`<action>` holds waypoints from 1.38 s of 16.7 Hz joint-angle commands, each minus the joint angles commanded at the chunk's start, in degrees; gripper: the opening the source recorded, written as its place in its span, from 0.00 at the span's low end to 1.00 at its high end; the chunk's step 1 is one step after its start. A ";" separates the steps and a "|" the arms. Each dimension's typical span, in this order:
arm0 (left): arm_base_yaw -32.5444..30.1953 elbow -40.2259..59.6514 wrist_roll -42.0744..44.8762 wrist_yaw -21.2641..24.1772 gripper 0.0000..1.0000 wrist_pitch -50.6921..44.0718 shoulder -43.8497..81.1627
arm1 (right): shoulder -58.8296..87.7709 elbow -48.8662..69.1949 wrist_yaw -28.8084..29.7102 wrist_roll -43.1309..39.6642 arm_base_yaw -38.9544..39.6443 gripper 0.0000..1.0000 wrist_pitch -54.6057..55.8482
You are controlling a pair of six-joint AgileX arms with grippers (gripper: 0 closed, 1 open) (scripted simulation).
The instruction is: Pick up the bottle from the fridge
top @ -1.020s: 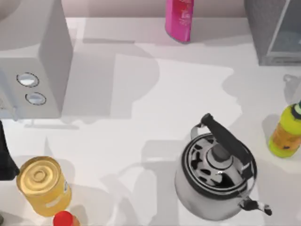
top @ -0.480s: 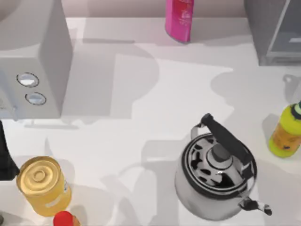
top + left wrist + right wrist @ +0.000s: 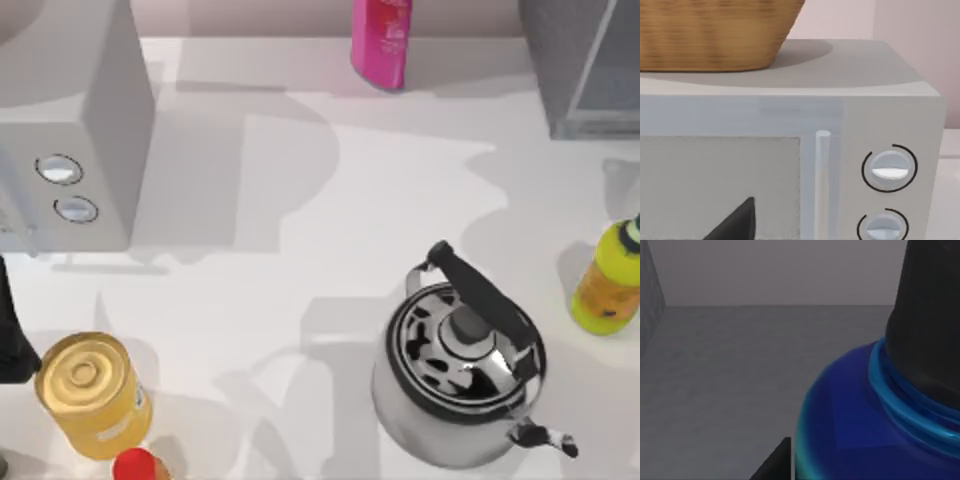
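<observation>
In the right wrist view a blue bottle (image 3: 865, 425) with a black cap (image 3: 930, 315) stands very close to the camera, inside a dark grey chamber with a grey floor and back wall. A dark part of my right gripper (image 3: 775, 462) juts in beside the bottle's body. The fridge (image 3: 560, 50), a dark grey speckled box with a pale panel in a light frame, stands at the table's far right corner in the top view. My left arm (image 3: 10, 335) is parked at the left edge, its gripper (image 3: 735, 222) facing the microwave's door.
A light grey microwave (image 3: 80, 130) with two dials fills the far left, a wicker basket (image 3: 710, 30) on top. A steel kettle (image 3: 460, 380) sits front right, a yellow-green bottle (image 3: 608, 280) at the right edge, a pink bottle (image 3: 380, 40) at the back, a yellow can (image 3: 90, 390) front left.
The shadows on the table beside the fridge have shifted. The objects on the table and the left arm have not moved.
</observation>
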 joint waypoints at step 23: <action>0.00 0.00 0.00 0.00 1.00 0.00 0.00 | -59.02 -37.09 8.77 4.15 2.24 0.00 -4.45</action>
